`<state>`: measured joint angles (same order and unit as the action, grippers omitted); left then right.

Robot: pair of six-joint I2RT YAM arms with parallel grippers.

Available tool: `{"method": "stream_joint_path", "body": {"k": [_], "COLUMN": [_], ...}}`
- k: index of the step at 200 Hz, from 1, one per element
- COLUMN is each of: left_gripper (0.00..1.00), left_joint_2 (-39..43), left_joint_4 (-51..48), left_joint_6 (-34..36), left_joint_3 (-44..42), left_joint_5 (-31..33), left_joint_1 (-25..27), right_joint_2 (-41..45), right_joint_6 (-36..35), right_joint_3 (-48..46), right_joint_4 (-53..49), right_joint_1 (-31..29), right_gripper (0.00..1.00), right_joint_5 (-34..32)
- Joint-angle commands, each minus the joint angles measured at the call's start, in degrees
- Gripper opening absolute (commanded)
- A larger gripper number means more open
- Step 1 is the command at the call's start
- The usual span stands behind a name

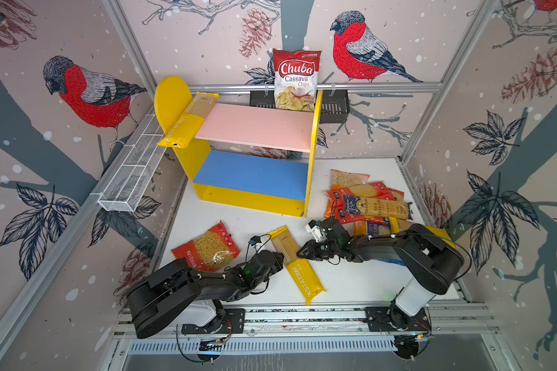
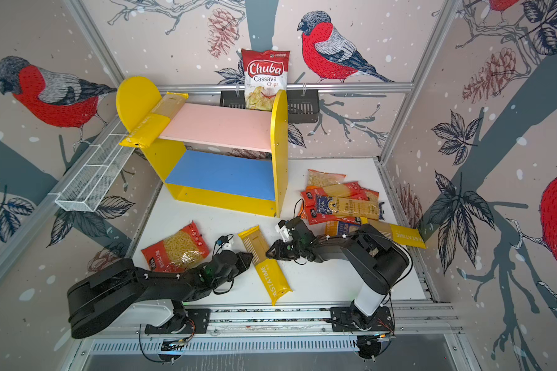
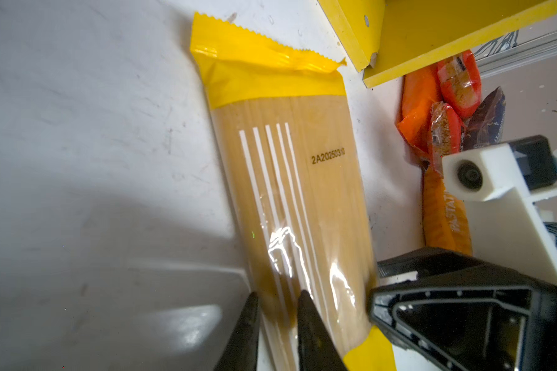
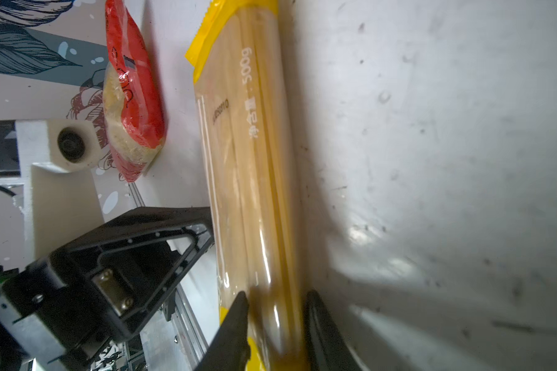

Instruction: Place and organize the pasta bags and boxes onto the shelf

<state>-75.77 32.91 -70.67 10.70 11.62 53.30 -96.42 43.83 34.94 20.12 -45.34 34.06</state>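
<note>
Your left gripper (image 1: 280, 257) has closed down on one long edge of the long yellow PASTATIME spaghetti pack (image 1: 298, 273), near the middle of its length; in the left wrist view its black fingers (image 3: 311, 327) stand only narrowly apart, with the clear window film pinched between them. Your right gripper (image 1: 301, 252) meets the same pack from the opposite edge; in the right wrist view its fingers (image 4: 235, 327) sit one over the pack's face and one just past its edge. The pack lies slantwise on the white tabletop (image 1: 351, 282) at the front, between your two arms, its far end close to the shelf's front corner. That two-tier shelf with yellow side panels stands at the back left; its blue lower board (image 1: 254, 175) is bare, and a second yellow PASTATIME pack (image 1: 187, 122) rests along the left end of its pink upper board (image 1: 254, 125), overhanging the front edge. A red macaroni bag (image 1: 206, 247) lies just beside your left arm; a heap of red, orange and blue-labelled pasta packs (image 1: 367, 202) lies on the right, near your right arm.
</note>
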Motion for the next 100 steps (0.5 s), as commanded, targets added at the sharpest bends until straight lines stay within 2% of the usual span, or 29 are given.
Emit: {"method": "stream_joint_path", "body": {"k": [1, 58, 100], "left_gripper": [0.19, 0.19, 0.19], "left_joint_2": [-0.17, 2.19, 11.37], "left_joint_4": [2.38, 1.55, -6.63], "left_joint_6": [0.53, 0.89, 3.56], "left_joint_3": [-0.24, -0.76, -0.77], "left_joint_5": [-1.47, -2.05, -1.70], "left_joint_1": [-0.64, -1.26, -4.32], "right_joint_2": [-0.32, 0.73, 4.22], "right_joint_6": [2.92, 4.85, 4.43], "right_joint_3": [-0.75, -1.28, -0.20], "right_joint_4": [7.52, 10.32, 8.90], "right_joint_1": [-0.24, -0.58, -0.44], "right_gripper": [0.22, 0.05, 0.02], "right_joint_5": [4.76, 4.76, 2.49]}}
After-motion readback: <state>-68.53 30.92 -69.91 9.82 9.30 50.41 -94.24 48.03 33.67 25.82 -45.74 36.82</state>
